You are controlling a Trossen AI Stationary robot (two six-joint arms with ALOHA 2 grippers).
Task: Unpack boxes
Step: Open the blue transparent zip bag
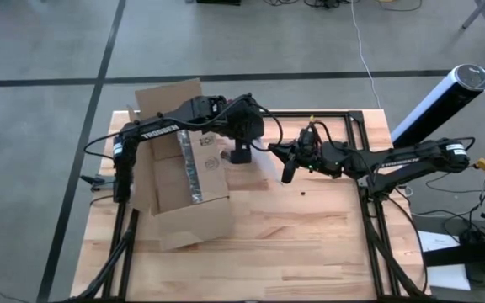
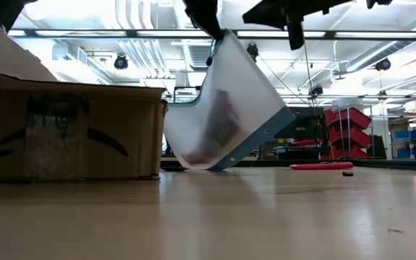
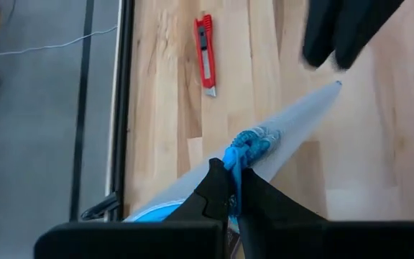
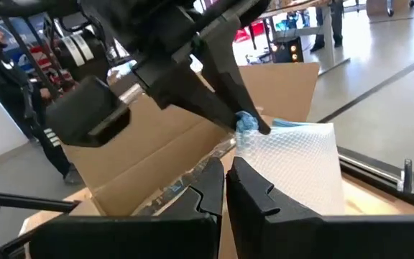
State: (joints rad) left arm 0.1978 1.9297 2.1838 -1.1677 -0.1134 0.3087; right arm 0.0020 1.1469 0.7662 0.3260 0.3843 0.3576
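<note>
An open brown cardboard box (image 1: 183, 189) stands on the table's left half, flaps up. Just right of it my left gripper (image 1: 241, 154) is shut on a clear bubble pouch (image 2: 222, 108) with a blue edge. The pouch hangs below the gripper, tilted. Its lower end (image 2: 193, 162) reaches down to the table top; I cannot tell whether it touches. My right gripper (image 1: 287, 172) hovers shut a little to the right of the pouch, above the table, touching nothing. My left gripper pinches the pouch's blue edge at its upper corner (image 3: 241, 152) between its two fingers, coming from above and pointing down. The blue edge is bunched at the fingertips. The pouch hangs slanting below the fingers, its top lifted well clear of the table.
A red utility knife (image 3: 205, 54) lies on the table behind the pouch, toward the far edge. A small dark bit (image 1: 302, 193) lies on the wood near the middle. The near half of the table (image 1: 293, 252) is bare wood. A person stands in the room beyond.
</note>
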